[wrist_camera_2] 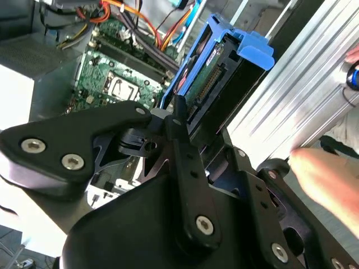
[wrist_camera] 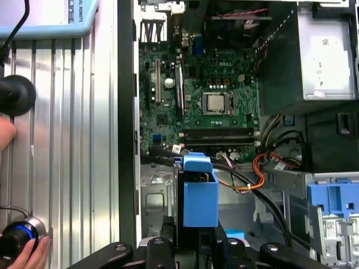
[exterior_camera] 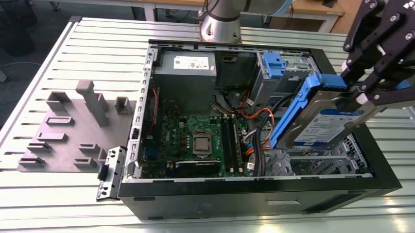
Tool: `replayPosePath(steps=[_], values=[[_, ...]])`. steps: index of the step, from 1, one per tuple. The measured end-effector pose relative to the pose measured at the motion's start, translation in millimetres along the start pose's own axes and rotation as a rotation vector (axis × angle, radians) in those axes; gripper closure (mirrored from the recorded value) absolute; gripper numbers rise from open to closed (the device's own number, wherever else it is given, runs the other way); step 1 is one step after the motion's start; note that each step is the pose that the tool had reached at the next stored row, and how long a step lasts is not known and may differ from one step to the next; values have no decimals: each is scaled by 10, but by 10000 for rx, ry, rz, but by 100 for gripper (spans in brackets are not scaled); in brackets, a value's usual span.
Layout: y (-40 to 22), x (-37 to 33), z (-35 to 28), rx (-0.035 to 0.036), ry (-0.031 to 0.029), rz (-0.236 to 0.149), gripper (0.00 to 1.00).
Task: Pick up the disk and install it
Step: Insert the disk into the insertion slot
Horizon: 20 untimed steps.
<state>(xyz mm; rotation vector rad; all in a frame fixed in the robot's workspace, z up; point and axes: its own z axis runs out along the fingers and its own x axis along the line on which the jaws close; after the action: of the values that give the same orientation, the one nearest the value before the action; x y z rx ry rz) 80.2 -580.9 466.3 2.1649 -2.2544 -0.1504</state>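
At the end of my arm, the claw [exterior_camera: 362,97] is clamped on the disk [exterior_camera: 322,124], pinching its upper end so that it hangs tilted, its white-and-blue label showing in the exterior view. Blue rails [wrist_camera: 200,193] run along its long edges, and the second wrist view shows its connector strip [wrist_camera_2: 208,85]. Just below, the disk's lower end is over the metal drive cage [exterior_camera: 304,162] of the open computer case [exterior_camera: 259,196], on the exterior view's right; I cannot tell whether it touches the cage. Beyond that lie orange cables [exterior_camera: 259,114], then the green motherboard [exterior_camera: 194,141] flat on the case floor. A grey power-supply box [exterior_camera: 188,73] sits in the far corner, with a blue latch [exterior_camera: 273,63] near it. Outside the case, the slatted metal table [exterior_camera: 58,194] carries everything, and a grey block fixture [exterior_camera: 71,131] stands right beside the case on the exterior view's left. A person's hand [wrist_camera: 31,253] is just beside a blue-ringed button [wrist_camera: 15,235].
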Motion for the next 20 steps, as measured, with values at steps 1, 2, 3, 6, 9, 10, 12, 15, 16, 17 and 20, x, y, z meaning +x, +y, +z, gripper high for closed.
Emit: replayPosePath(steps=[1, 2, 3, 6, 9, 10, 12, 15, 16, 17, 20], values=[[-30, -1, -2, -1, 0, 0, 65], [-58, -2, -3, -3, 0, 1, 65], [-84, -3, -5, -3, 1, 1, 65], [-149, -6, -1, -6, -2, -2, 65], [-206, -7, 9, -8, 2, -16, 65], [-224, -8, 16, -9, 2, -26, 65], [-259, -8, 28, -12, 6, -62, 65], [-294, -9, 40, -16, 14, -146, 65], [-294, -9, 40, -17, 17, -168, 65], [-294, -9, 40, -18, 18, -177, 65], [-295, -9, 42, -19, 15, -182, 65]])
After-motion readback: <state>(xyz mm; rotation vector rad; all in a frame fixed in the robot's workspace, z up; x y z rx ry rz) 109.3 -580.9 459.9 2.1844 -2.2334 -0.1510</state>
